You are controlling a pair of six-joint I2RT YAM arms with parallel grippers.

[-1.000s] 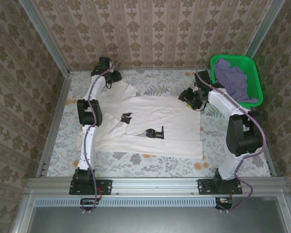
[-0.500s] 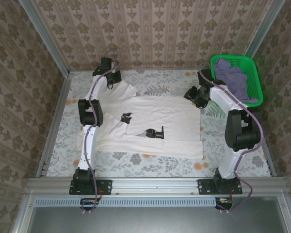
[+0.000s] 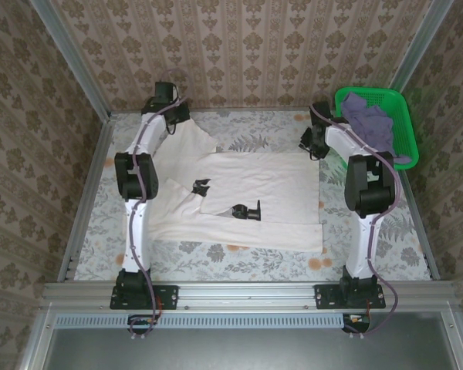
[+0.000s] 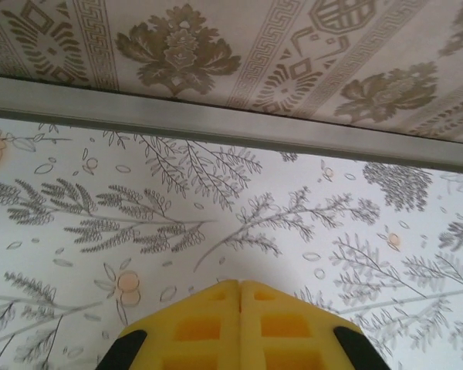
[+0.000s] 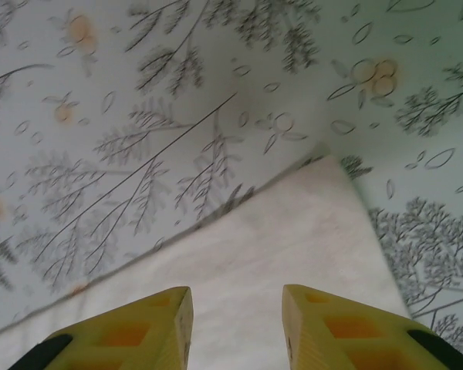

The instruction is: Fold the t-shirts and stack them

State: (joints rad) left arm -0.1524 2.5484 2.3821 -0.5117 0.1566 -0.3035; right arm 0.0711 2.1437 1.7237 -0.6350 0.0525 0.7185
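From overhead I look down on the whole table (image 3: 247, 123); both wrist cameras skim close above its far end.

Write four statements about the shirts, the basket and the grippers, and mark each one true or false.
1. The cream-white t-shirt lies spread on the table. True.
2. The lavender t-shirt is stacked on the cream-white t-shirt. False: it lies bunched in the green basket.
3. The right gripper is open at a corner of the cream-white t-shirt. True.
4. The left gripper is wide open. False: its fingers are pressed together.
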